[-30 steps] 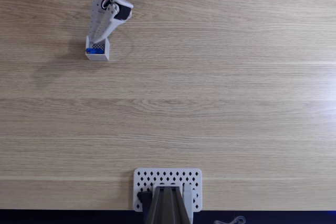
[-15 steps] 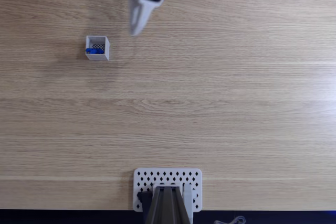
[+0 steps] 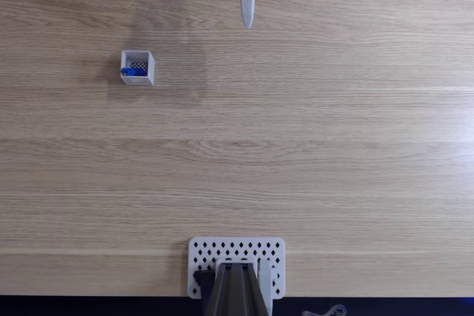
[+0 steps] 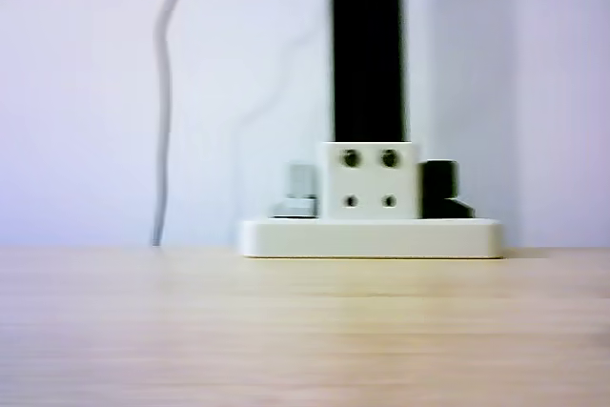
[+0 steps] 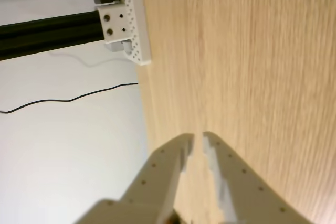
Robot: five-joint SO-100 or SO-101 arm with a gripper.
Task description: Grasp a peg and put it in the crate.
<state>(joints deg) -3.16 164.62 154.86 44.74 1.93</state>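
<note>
**Peg in the crate, gripper swung away to the right**

In the fixed view, the crate [image 3: 138,67] stands on the left part of the wooden table [image 3: 311,153], and the blue peg [image 3: 133,72] lies inside it along the lower-left edge of the dark mesh bottom. Neither has shifted over the last second. A second ago the gripper's tips reached down into the crate; half a second ago it had lifted clear and hung up and to the right of it; now the gripper [image 3: 247,24] sits further right again, at the top centre of the table, well apart from the crate, pointing straight down the picture.

In the wrist view the gripper [image 5: 198,139] carries nothing, its two white fingers [image 5: 173,156] nearly together with just a narrow slit between the tips.

At the bottom centre of the fixed view the white perforated plate [image 3: 200,253] with its dark post [image 3: 235,290] stands as before; the other view shows that plate [image 4: 286,235] from table level.
</note>
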